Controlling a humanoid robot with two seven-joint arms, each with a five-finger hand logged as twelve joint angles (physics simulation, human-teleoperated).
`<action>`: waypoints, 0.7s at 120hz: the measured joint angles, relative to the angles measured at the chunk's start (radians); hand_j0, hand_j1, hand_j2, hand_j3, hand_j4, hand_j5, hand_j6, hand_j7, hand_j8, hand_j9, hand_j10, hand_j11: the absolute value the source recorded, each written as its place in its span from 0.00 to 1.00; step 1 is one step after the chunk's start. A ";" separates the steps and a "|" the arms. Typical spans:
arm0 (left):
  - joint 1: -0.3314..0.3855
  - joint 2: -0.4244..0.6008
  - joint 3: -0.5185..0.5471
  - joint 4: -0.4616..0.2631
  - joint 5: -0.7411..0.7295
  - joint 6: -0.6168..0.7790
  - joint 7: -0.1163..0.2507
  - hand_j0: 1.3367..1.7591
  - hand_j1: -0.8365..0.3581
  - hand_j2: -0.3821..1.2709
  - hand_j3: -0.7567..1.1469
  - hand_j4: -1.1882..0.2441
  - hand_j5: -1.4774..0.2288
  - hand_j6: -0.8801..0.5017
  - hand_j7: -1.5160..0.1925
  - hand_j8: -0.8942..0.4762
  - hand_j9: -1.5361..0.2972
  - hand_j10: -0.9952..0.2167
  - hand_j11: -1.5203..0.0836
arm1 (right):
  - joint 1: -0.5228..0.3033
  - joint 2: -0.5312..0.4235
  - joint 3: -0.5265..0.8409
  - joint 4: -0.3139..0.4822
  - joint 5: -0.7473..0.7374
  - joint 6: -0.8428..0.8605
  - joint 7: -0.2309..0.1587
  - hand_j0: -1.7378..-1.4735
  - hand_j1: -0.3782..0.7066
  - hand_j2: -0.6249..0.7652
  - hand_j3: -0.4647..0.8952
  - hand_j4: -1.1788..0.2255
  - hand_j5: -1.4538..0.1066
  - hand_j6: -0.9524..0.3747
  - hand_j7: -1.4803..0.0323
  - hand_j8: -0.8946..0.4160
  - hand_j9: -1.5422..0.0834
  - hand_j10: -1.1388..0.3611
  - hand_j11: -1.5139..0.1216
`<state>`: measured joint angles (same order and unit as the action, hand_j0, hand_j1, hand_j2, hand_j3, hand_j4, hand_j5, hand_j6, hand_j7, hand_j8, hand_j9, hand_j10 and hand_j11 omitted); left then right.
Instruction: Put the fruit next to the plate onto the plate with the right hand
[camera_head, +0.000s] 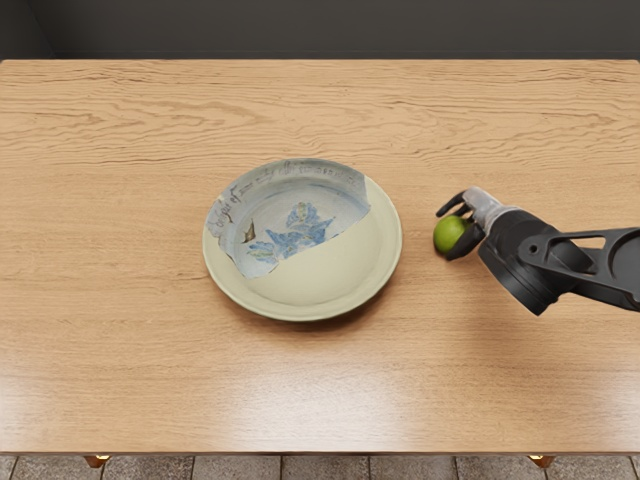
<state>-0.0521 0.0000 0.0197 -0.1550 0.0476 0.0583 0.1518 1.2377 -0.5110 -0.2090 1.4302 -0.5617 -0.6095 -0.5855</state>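
Bare worktop (300, 400) fills the foreground. Beyond it, the plate (300, 314) sits centrally, cream with a blue-patterned section and nothing on it. To its right, apart from the rim, the green fruit (447, 234) lies inside the right hand (472, 222), whose arm enters from the right edge. Fingers curl over and under the fruit, partly closed around it; grip firmness cannot be confirmed.

Recommended procedure: verify contact on opposing sides before lifting. Raise the fruit clear of the plate rim. Translate left. Lower over the shallow centre, then release low to prevent rolling.
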 joint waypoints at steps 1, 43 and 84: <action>0.000 0.000 0.000 0.000 0.000 0.000 0.000 0.76 0.76 0.26 0.40 0.67 0.69 0.47 0.71 0.48 0.67 0.63 0.76 | 0.000 0.000 0.000 0.000 0.000 0.000 -0.001 0.32 0.52 0.44 0.34 0.48 0.51 0.37 0.55 0.35 0.54 0.44 0.51; 0.000 0.000 0.000 0.000 0.000 0.000 0.000 0.76 0.76 0.26 0.40 0.67 0.69 0.47 0.71 0.48 0.67 0.63 0.76 | 0.009 -0.019 0.003 0.010 0.011 -0.003 -0.025 0.32 0.58 0.55 0.34 0.43 0.40 0.45 0.43 0.41 0.43 0.36 0.41; 0.000 0.000 0.000 0.000 0.000 0.000 0.000 0.76 0.76 0.26 0.40 0.67 0.69 0.47 0.71 0.48 0.67 0.63 0.76 | 0.063 -0.058 0.008 0.051 0.022 -0.001 -0.024 0.33 0.61 0.70 0.34 0.46 0.28 0.48 0.33 0.45 0.32 0.37 0.29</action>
<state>-0.0522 0.0000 0.0198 -0.1549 0.0476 0.0583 0.1518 1.3002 -0.5688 -0.2014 1.4810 -0.5398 -0.6106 -0.6092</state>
